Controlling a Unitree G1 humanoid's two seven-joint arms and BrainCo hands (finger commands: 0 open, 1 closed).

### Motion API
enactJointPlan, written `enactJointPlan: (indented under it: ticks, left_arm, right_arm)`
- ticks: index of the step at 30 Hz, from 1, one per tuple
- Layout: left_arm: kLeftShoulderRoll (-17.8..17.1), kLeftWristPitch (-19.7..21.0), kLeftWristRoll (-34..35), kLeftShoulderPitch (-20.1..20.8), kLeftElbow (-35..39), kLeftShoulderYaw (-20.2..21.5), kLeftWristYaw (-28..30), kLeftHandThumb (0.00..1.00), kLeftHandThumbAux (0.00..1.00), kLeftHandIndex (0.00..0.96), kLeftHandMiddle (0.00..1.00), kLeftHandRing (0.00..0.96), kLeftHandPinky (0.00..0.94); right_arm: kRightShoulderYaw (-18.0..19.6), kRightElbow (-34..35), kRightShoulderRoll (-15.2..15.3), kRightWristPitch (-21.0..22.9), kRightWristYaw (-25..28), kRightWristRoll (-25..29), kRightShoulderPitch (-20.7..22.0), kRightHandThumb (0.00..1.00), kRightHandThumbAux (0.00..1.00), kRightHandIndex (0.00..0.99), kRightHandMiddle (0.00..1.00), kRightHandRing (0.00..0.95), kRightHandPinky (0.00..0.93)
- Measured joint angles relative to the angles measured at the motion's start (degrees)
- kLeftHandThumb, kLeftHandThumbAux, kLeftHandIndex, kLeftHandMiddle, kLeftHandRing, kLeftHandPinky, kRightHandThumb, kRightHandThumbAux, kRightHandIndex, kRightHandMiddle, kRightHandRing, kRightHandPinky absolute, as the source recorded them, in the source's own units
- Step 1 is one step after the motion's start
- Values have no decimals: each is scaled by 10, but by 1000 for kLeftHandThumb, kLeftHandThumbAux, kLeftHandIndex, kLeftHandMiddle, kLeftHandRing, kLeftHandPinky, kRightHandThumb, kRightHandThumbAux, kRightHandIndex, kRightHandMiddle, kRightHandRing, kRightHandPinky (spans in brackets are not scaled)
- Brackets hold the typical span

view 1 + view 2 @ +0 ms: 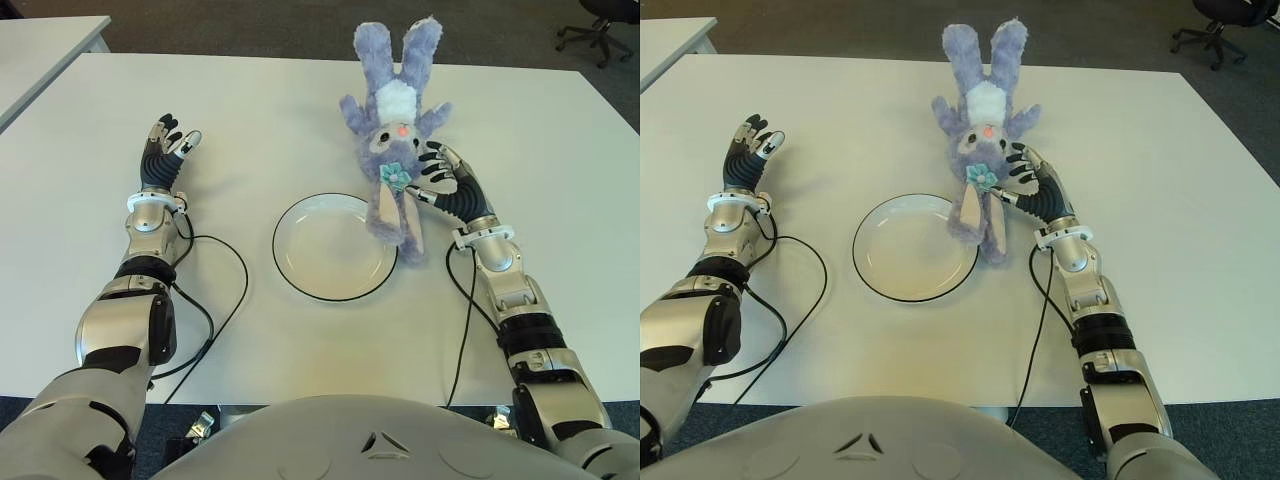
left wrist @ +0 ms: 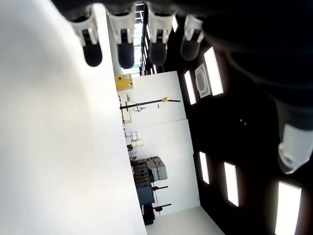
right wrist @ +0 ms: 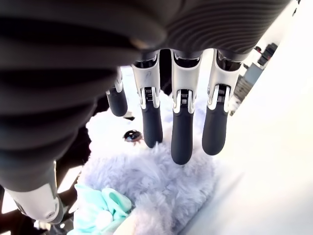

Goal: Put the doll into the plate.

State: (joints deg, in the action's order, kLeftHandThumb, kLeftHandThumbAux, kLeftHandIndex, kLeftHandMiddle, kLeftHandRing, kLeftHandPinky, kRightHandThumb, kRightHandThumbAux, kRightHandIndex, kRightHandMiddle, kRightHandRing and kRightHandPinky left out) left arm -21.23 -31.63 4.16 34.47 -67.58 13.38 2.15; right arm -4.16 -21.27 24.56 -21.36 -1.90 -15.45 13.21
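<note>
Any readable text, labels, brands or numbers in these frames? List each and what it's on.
None can be read.
Doll: no tag or print visible; only a teal bow.
Plate: plain white with a dark rim, no marking.
Table: bare, no labels.
Right robot hand beside the doll, and left robot hand: no lettering visible.
Yellow sign on a far wall, left wrist view: too small to read.

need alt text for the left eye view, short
A purple plush bunny doll lies on a white table, its long ears overlapping the right edge of an empty white plate. The robot's right hand is at the doll's right side, fingers open around its head. The left hand shows left of the plate, open.
</note>
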Motion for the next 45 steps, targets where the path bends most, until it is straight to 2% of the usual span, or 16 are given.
enactJointPlan:
  ticks: [8, 13, 16, 18, 41, 45]
  left_arm:
    - [0, 0, 0, 0, 0, 0, 0, 0, 519, 0, 85, 91, 96]
    - [0, 0, 0, 0, 0, 0, 0, 0, 518, 0, 90, 95, 101]
    - [0, 0, 0, 0, 0, 0, 0, 0, 521, 0, 97, 101, 106]
    - [0, 0, 0, 0, 0, 0, 0, 0, 521, 0, 98, 102, 107]
    - [0, 0, 0, 0, -1, 0, 0, 0, 517, 0, 96, 99, 99]
    - [0, 0, 0, 0, -1, 0, 0, 0, 517, 0, 99, 103, 107]
  right_arm:
    - [0, 5, 4, 7, 0, 0, -6, 210, 580, 101, 266, 309, 287]
    - [0, 7, 6, 12, 0, 0, -8, 210, 595, 94, 261, 316, 383]
    - [0, 8, 7, 13, 1, 0, -10, 222, 601, 96, 270, 357, 460]
    - [0, 10, 8, 14, 1, 0, -12, 225, 602, 96, 271, 367, 472]
    - [0, 17, 15, 23, 9, 0, -21, 207, 593, 90, 261, 351, 422]
    - [0, 18, 15, 27, 13, 0, -21, 262, 629, 82, 263, 350, 397]
